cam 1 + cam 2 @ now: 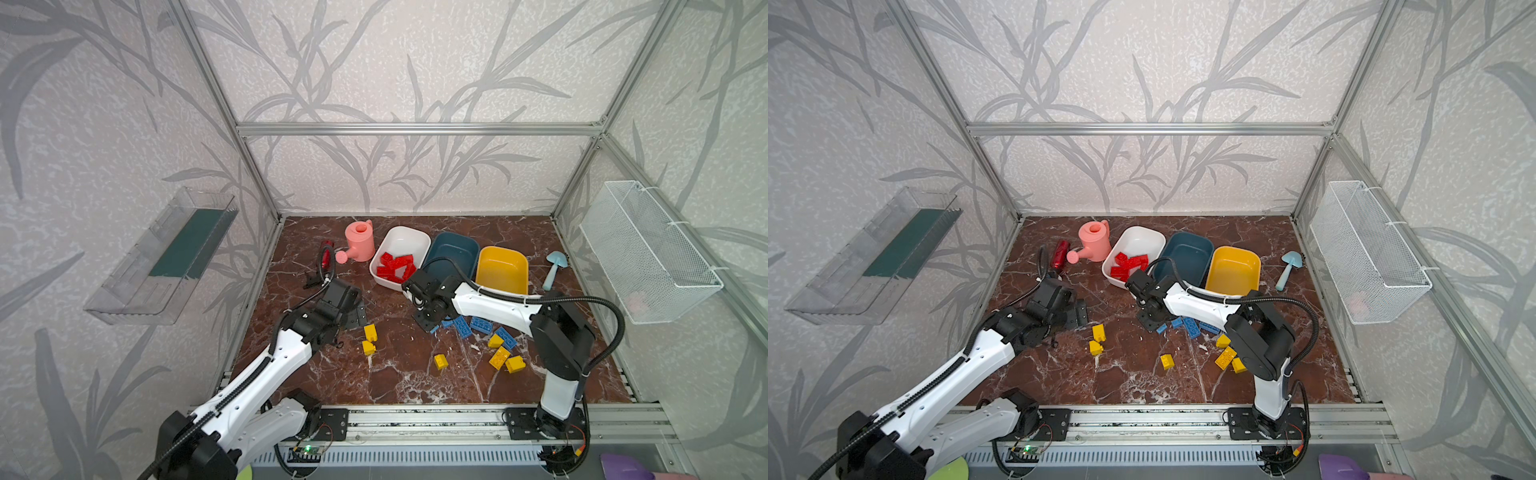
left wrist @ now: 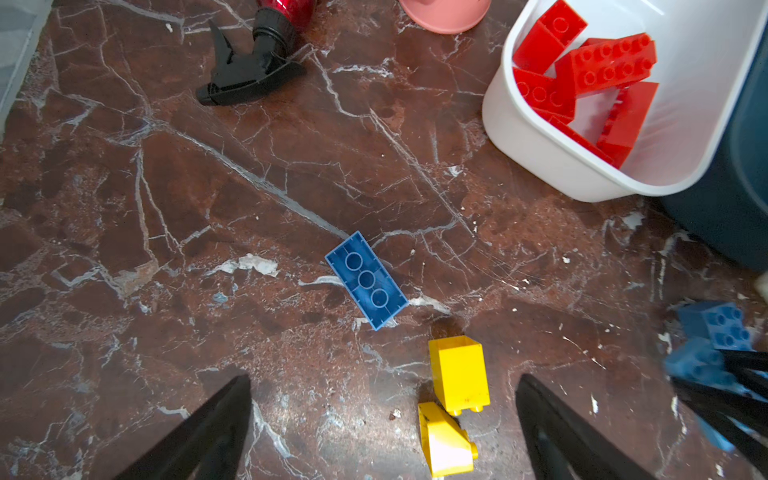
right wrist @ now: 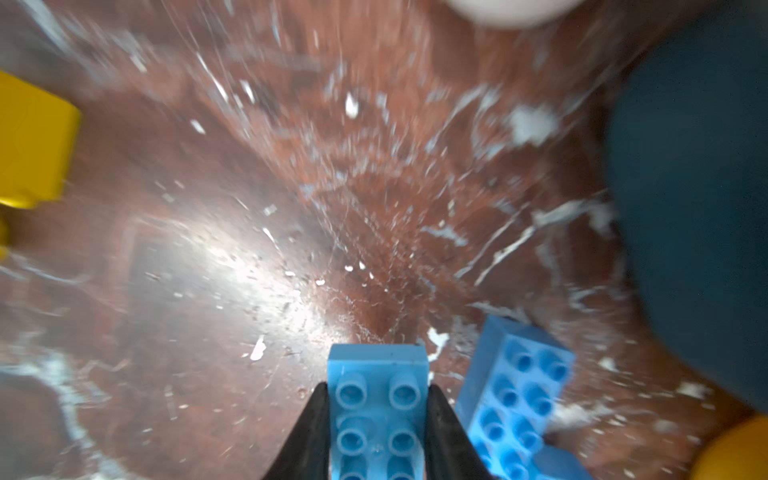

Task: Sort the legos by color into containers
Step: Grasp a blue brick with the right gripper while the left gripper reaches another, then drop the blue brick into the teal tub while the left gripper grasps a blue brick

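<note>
My right gripper (image 3: 378, 390) is shut on a light blue brick (image 3: 378, 415), low over the floor by the other blue bricks (image 1: 480, 325), in front of the teal tub (image 1: 453, 249). My left gripper (image 2: 384, 382) is open and holds nothing. It hovers above the floor near two yellow bricks (image 2: 459, 374), and an upside-down blue brick (image 2: 365, 280) lies beyond them. The white tub (image 1: 415, 237) holds several red bricks (image 1: 397, 266). I see nothing in the yellow tub (image 1: 503, 266). More yellow bricks (image 1: 498, 357) lie at the front right.
A pink watering can (image 1: 359, 241) and a red spray bottle (image 1: 327, 253) lie at the back left. A pale blue toy shovel (image 1: 555, 266) is right of the tubs. A wire basket (image 1: 648, 249) and a clear tray (image 1: 166, 253) hang on the side walls.
</note>
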`<move>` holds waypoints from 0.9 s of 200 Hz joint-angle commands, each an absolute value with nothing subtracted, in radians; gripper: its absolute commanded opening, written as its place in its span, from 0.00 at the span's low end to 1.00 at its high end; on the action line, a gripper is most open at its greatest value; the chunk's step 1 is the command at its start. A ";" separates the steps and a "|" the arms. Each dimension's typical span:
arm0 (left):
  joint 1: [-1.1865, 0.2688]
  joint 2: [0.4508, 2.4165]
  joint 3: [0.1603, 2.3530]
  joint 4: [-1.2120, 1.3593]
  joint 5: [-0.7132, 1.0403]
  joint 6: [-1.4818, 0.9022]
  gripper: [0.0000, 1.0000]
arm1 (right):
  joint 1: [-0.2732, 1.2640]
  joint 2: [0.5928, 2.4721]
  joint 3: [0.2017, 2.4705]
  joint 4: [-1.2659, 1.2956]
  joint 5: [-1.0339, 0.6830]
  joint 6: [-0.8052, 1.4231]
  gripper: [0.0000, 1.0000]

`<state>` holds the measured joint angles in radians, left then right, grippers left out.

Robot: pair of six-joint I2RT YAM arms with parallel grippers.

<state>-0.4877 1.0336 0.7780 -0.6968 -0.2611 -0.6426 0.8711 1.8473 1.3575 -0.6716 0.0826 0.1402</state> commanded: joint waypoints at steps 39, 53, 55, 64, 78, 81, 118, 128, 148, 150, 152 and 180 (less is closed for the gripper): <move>-0.480 1.163 0.758 -0.610 -0.337 -0.705 0.99 | 0.735 1.792 1.580 -0.742 0.111 0.163 0.30; -0.478 1.181 0.748 -0.592 -0.332 -0.706 0.99 | 0.686 1.796 1.587 -0.688 0.112 0.160 0.30; -0.477 1.182 0.746 -0.590 -0.331 -0.706 0.99 | 0.679 1.797 1.587 -0.679 0.110 0.153 0.30; -0.476 1.193 0.742 -0.578 -0.324 -0.710 0.98 | 0.647 1.807 1.601 -0.657 0.107 0.149 0.30; -0.473 1.207 0.736 -0.565 -0.313 -0.717 0.98 | 0.591 1.845 1.651 -0.662 0.086 0.163 0.30; -0.472 1.210 0.737 -0.563 -0.311 -0.718 0.98 | 0.580 1.854 1.662 -0.664 0.079 0.165 0.30; -0.461 1.238 0.743 -0.571 -0.317 -0.756 0.98 | 0.481 1.955 1.762 -0.661 0.049 0.168 0.33; -0.456 1.241 0.740 -0.567 -0.311 -0.770 0.99 | 0.466 1.973 1.783 -0.664 0.036 0.170 0.41; -0.448 1.246 0.738 -0.558 -0.308 -0.810 0.99 | 0.449 1.995 1.809 -0.669 0.022 0.173 0.68; -0.449 1.247 0.740 -0.559 -0.310 -0.814 0.99 | 0.447 1.996 1.810 -0.668 0.021 0.174 0.70; -0.449 1.248 0.739 -0.561 -0.311 -0.822 0.99 | 0.445 1.996 1.810 -0.667 0.021 0.175 0.71; -0.441 1.300 0.785 -0.609 -0.328 -0.922 0.99 | 0.439 1.973 1.789 -0.645 -0.012 0.184 0.82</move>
